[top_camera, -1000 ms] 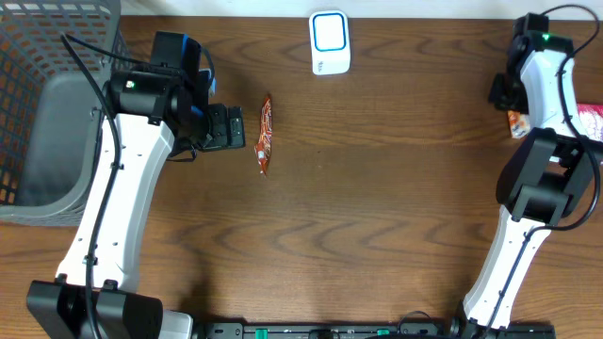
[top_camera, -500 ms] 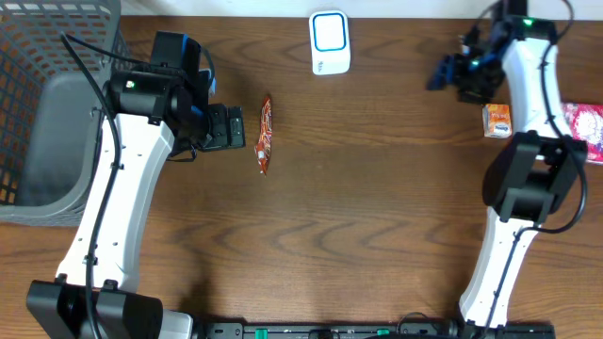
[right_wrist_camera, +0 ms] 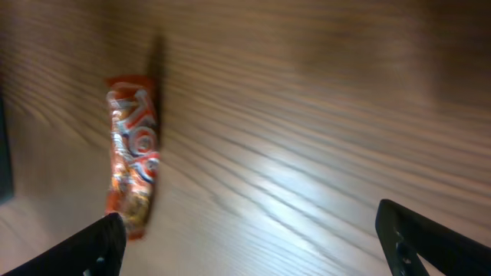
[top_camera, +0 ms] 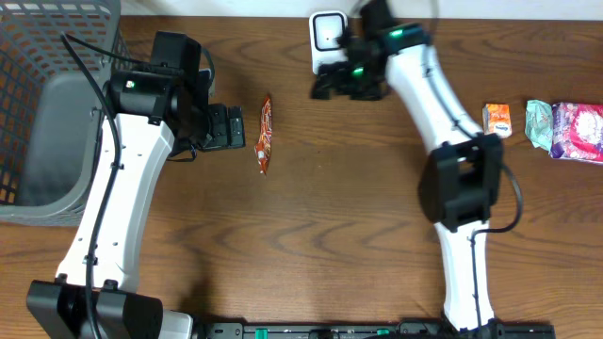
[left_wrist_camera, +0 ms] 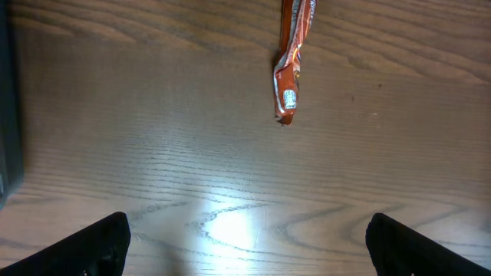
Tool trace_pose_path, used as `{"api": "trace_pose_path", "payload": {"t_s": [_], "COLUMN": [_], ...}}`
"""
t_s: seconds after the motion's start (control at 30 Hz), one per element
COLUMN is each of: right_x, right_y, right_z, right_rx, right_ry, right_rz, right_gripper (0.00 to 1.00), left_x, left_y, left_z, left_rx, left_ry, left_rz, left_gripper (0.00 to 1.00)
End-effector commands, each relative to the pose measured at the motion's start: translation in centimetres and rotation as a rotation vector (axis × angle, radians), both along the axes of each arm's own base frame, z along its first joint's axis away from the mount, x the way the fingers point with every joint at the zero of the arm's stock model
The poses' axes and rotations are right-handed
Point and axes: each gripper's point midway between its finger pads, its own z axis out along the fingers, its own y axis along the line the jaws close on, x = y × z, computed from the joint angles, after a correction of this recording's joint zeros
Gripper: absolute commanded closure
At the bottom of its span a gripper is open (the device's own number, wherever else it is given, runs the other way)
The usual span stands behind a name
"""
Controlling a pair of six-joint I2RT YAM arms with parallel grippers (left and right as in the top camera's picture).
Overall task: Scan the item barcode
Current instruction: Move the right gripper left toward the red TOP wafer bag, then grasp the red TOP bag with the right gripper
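- Task item: the orange snack packet (top_camera: 266, 135) is lying flat on the bare wooden table (top_camera: 311, 217), left of centre, with no finger touching it.
- Left gripper (left_wrist_camera: 247, 230): it is standing released and empty, fingers spread, just left of the packet.
- Right gripper (right_wrist_camera: 245, 222): it is likewise spread wide and holding nothing, reaching across the far side beside the white barcode scanner (top_camera: 326, 36). Its wrist view is blurred, with the packet showing at the left.
- Risk, collision: you are working with both arms near one packet. If both close in together, the fingers are likely to strike each other.
- Risk, grasp: the packet is thin and lying low. Fingers closing too high may slip off, and fingers closing too low may scrape the wood.
- Risk, scan: the right arm is partly covering the scanner. A packet presented behind it, or with its barcode turned away, will probably not read.
- Containers: the grey wire basket (top_camera: 28, 47) at the left edge is showing only a grey liner inside, and no goods are visible in it.
- Loose goods: an orange carton (top_camera: 497, 120), a green packet (top_camera: 539, 122) and a pink packet (top_camera: 577, 132) are lying on the table at the far right.
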Motion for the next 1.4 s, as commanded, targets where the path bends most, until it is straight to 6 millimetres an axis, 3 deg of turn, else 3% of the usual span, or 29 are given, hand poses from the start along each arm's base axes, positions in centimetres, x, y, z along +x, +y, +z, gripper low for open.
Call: {"api": "trace_pose_path", "payload": {"t_s": [0.0, 0.13, 0.2, 0.5, 0.67, 1.23, 1.37], "right_x": [-0.7, -1.3, -1.6, -3.1, -4.1, -5.0, -5.2], "right_y": [2.9, 7.5, 8.8, 12.1, 13.5, 14.1, 14.0], "right_z": [0.3, 0.6, 0.7, -0.4, -1.3, -7.2, -7.6], "right_rx": [-0.022, 0.013, 0.014, -0.077, -0.092, -0.168, -0.181], "right_ry": [-0.028, -0.078, -0.082, -0.148, -0.145, -0.095, -0.089], "right_rz": [-0.047, -0.045, -0.080, -0.145, -0.167, -0.181, -0.177], "right_gripper": [0.01, 0.01, 0.01, 0.02, 0.07, 0.30, 0.55], "left_x": [-0.1, -0.1, -0.1, -0.1, -0.1, -0.1, -0.1], "left_y": [0.2, 0.2, 0.2, 0.2, 0.2, 0.2, 0.2], "left_z": [-0.2, -0.2, -0.2, -0.2, -0.2, -0.2, -0.2], "left_rx": [0.009, 0.009, 0.009, 0.009, 0.009, 0.009, 0.009], "left_ry": [0.007, 0.007, 0.007, 0.007, 0.007, 0.007, 0.007], "left_rz": [0.007, 0.007, 0.007, 0.007, 0.007, 0.007, 0.007], "left_gripper": [0.02, 0.02, 0.02, 0.02, 0.02, 0.02, 0.02]}}
